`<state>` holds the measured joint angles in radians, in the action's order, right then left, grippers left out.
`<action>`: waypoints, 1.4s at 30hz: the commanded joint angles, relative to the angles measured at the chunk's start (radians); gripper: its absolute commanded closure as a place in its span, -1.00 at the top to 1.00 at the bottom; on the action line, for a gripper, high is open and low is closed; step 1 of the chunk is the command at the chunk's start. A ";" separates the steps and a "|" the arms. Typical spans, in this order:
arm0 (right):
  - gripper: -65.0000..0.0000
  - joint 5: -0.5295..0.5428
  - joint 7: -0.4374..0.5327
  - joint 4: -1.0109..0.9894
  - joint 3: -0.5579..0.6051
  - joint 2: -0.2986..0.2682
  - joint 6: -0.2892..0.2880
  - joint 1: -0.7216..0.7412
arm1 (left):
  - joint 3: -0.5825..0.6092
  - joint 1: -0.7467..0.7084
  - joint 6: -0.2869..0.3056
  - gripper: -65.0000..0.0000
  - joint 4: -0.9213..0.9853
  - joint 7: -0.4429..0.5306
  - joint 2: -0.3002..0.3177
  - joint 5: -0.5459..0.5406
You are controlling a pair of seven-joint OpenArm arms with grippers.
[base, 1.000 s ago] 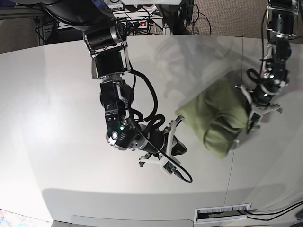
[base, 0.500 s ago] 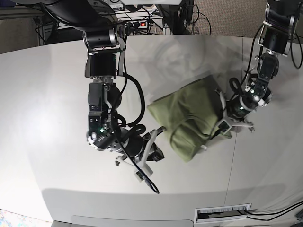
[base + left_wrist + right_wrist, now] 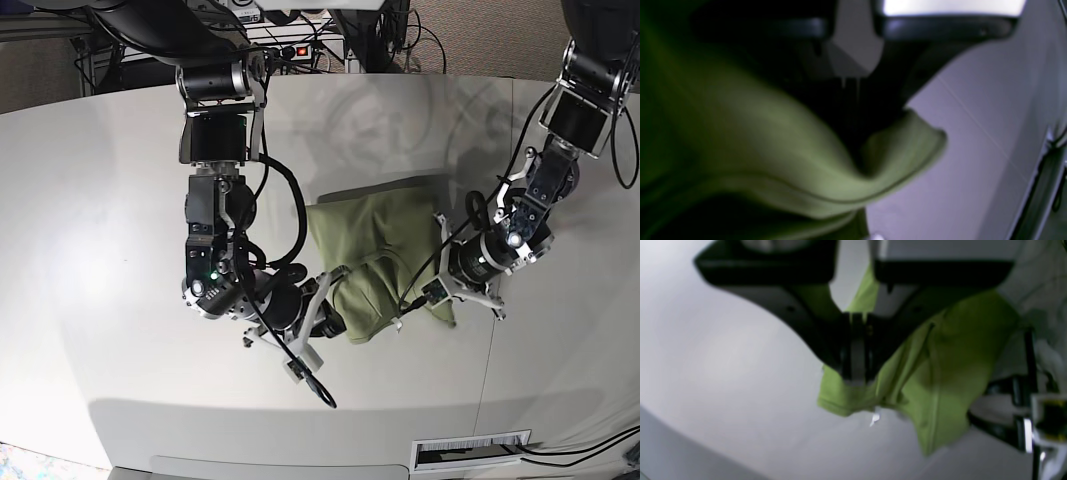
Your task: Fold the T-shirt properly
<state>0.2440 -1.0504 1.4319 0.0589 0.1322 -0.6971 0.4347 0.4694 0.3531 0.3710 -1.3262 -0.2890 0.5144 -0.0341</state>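
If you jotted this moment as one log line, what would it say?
step: folding | T-shirt: bunched on table | left hand: shut on T-shirt edge | right hand: shut, empty, above T-shirt

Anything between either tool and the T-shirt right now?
Nothing visible. Both tools are shut: the right tool is empty above the T-shirt, the left tool pinches its edge. Only bare table surrounds the cloth.

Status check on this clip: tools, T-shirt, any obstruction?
Left tool shut on T-shirt edge. Right tool shut and empty above the shirt. Shirt bunched on the table, partly lifted. Nothing in the way.
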 commanded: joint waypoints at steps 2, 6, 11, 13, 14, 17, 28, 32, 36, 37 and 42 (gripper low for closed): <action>-1.00 0.021 0.009 0.034 -0.001 0.003 -0.001 0.031 | -0.007 0.032 -0.008 -1.00 -0.012 0.022 0.004 0.005; -1.00 0.021 0.006 0.059 -0.001 -0.009 -0.001 0.031 | -0.007 0.031 -0.011 -1.00 -0.011 0.019 0.016 0.089; -1.00 0.021 -0.012 0.061 -0.001 -0.063 -0.001 0.031 | -0.008 0.032 -0.097 -1.00 0.022 0.016 0.080 0.154; -1.00 0.022 -0.014 0.061 -0.001 -0.094 -0.001 0.031 | -0.008 0.031 -0.116 -1.00 0.029 -0.005 0.115 0.148; -1.00 0.028 -0.019 0.061 -0.001 -0.109 -0.001 0.031 | -0.008 0.032 -0.123 -1.00 0.028 -0.026 0.134 0.135; -1.00 0.072 -0.057 0.062 -0.001 -0.147 -0.001 0.031 | -0.008 0.032 -0.193 -1.00 0.026 -0.126 0.187 0.053; -1.00 0.110 -0.148 0.108 -0.002 -0.270 -0.001 -0.011 | -0.044 -0.035 -0.213 -1.00 -0.086 -0.348 0.326 -0.377; -1.00 0.164 -0.146 0.187 -0.005 -0.328 -0.001 -0.094 | -0.167 -0.171 -0.186 -1.00 -0.196 -0.372 0.342 -0.459; -1.00 0.224 -0.146 0.257 -0.074 -0.348 -0.001 -0.180 | -0.354 -0.347 -0.142 -1.00 -0.306 -0.377 0.342 -0.549; -1.00 0.245 -0.146 0.267 -0.101 -0.348 -0.001 -0.202 | -0.403 -0.393 -0.135 -1.00 -0.330 -0.382 0.341 -0.568; -1.00 0.361 -0.153 0.317 -0.234 -0.348 -0.001 -0.323 | -0.634 -0.628 -0.090 -1.00 -0.421 -0.387 0.327 -0.636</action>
<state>0.5854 -1.2228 1.7306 -0.1719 -0.2077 -0.6964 0.0895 -0.1570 -0.2882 0.2855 -1.7344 -0.6891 0.8215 -0.6590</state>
